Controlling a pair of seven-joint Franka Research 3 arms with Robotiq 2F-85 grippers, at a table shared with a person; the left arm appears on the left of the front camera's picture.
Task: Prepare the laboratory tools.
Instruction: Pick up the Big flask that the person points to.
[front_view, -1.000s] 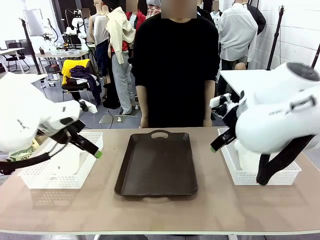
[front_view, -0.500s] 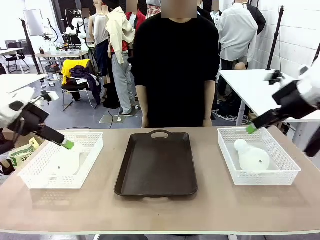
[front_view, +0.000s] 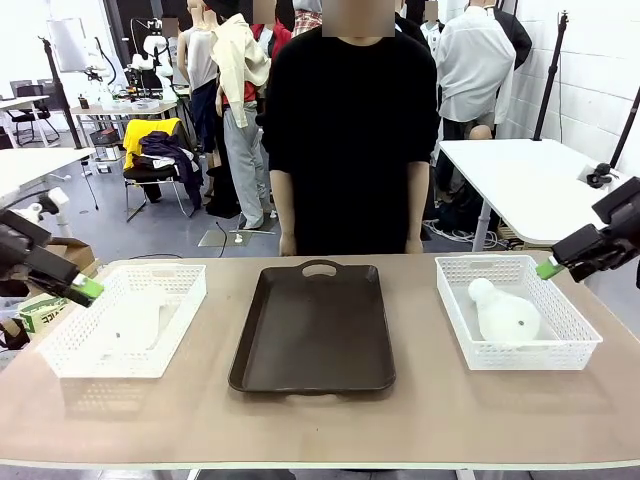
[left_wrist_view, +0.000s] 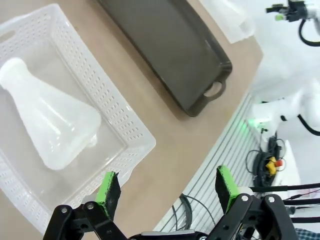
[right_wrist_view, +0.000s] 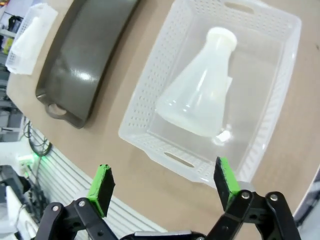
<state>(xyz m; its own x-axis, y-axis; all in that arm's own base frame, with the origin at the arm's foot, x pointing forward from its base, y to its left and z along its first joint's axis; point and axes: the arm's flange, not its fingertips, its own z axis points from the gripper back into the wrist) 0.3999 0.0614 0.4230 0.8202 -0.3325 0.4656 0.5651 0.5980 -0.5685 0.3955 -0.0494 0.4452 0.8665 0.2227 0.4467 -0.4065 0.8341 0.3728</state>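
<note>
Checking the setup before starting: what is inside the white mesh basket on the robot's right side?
One frosted conical flask lies on its side in the basket, neck pointing away from the robot. The basket floor beneath it is bare.

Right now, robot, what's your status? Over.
Left gripper open, empty. Right gripper open, empty. Left flask lying in left basket, right flask lying in right basket. Nothing over either flask; tray between the baskets.

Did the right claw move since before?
Yes. The right gripper swung rightward, from left of the white basket to its far right corner.
</note>
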